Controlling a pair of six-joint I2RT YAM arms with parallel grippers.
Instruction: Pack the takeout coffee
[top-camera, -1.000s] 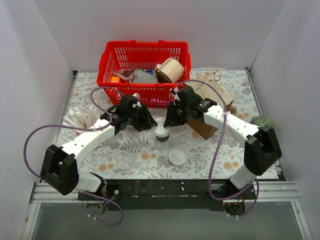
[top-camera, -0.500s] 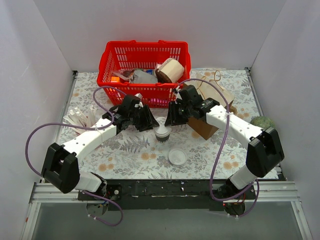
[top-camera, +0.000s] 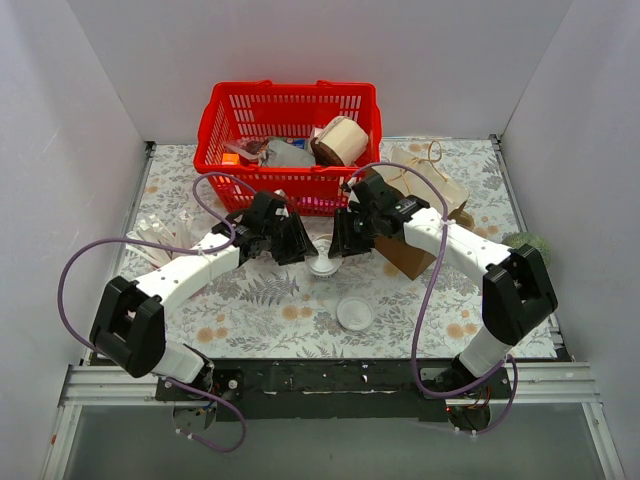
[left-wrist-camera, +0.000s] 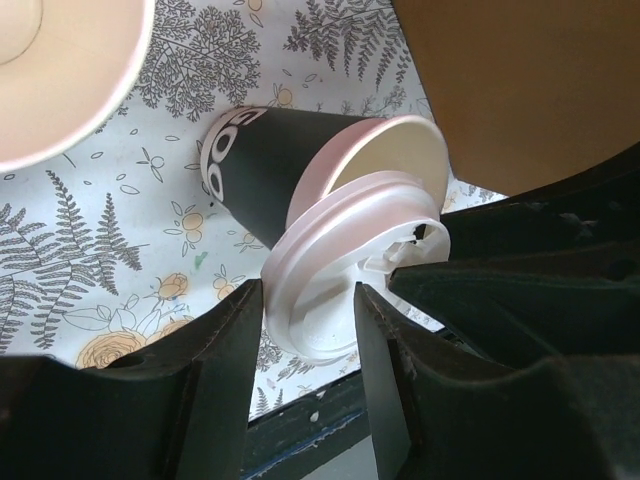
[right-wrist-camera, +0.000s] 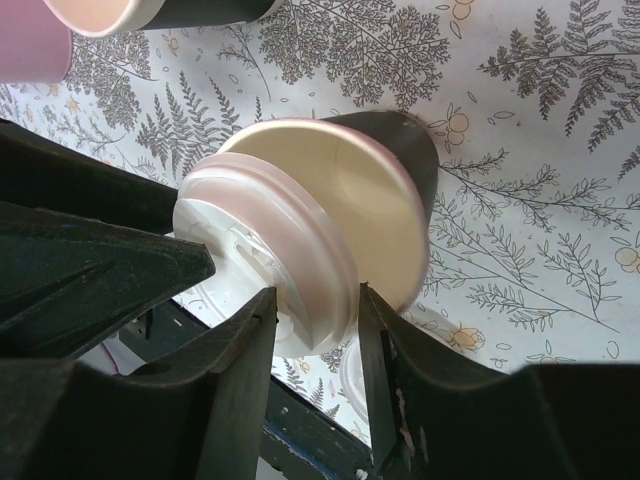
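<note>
The takeout coffee (left-wrist-camera: 270, 165), a dark cup with a cream inside, stands upright on the floral mat. Its white lid (left-wrist-camera: 340, 260) is askew, partly off the rim. My left gripper (left-wrist-camera: 308, 330) has its fingers around the lid's lower edge. My right gripper (right-wrist-camera: 318, 320) comes from the other side, its fingers against the lid (right-wrist-camera: 250, 250) and the cup's rim (right-wrist-camera: 330, 200). From above, both grippers (top-camera: 300, 245) (top-camera: 342, 240) meet over the lid (top-camera: 322, 265), and the cup's wall is hidden under it.
A lidless matching cup (left-wrist-camera: 60, 70) stands close by. A loose white lid (top-camera: 354, 314) lies nearer the bases. The red basket (top-camera: 290, 105) with goods stands at the back. A brown paper bag (top-camera: 425, 200) lies at the right and white utensils (top-camera: 160, 235) at the left.
Both grippers have stayed close together over the cup. The cup has stayed upright and shifted slightly back, and its lid has come partly off the rim.
</note>
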